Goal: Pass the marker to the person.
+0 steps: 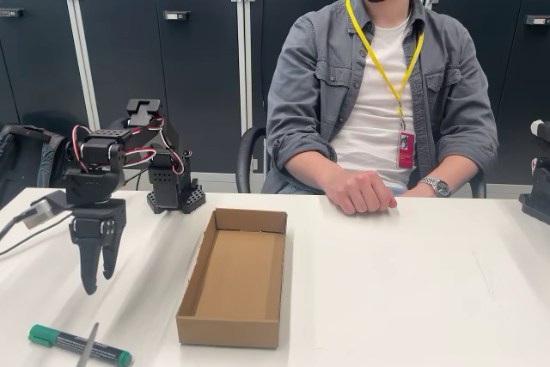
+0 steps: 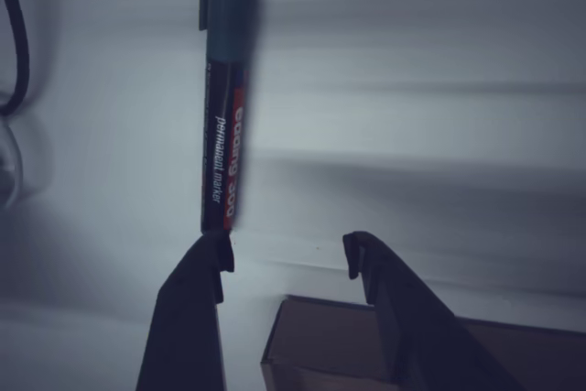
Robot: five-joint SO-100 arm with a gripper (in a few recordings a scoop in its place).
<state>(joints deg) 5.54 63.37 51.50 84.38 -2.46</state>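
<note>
A thick marker (image 1: 79, 345) with a green cap and green end lies flat at the front left edge of the white desk (image 1: 412, 290) in the fixed view, a thin grey stick (image 1: 88, 345) passing in front of its dark barrel. Above and just behind it hangs the black claw (image 1: 95, 281) of the robot arm (image 1: 129, 161), fingertips pointing down at the desk, short of the marker and not touching it. The wrist view shows the claw (image 2: 286, 258) spread, nothing between its two dark fingers (image 2: 197, 281), with the marker (image 2: 224, 135) stretching away from the tip of the left finger, its label reading "permanent marker." That fingertip does not touch the barrel.

An open, shallow cardboard box (image 1: 234, 277) sits at mid-desk, just right of the claw in the fixed view; its near corner (image 2: 366, 345) appears at the bottom of the wrist view. The arm's base stands at the back left of the desk, red and white wires looping over its joints.

Behind the desk sits the person (image 1: 378, 100), in a grey overshirt over a white T-shirt, a yellow lanyard with a pink badge at the chest and a wristwatch (image 1: 436, 185) on one arm. One hand (image 1: 361, 192) rests loosely closed on the far edge of the desk, well apart from marker and claw. Dark cabinets (image 1: 172, 66) line the wall behind.
</note>
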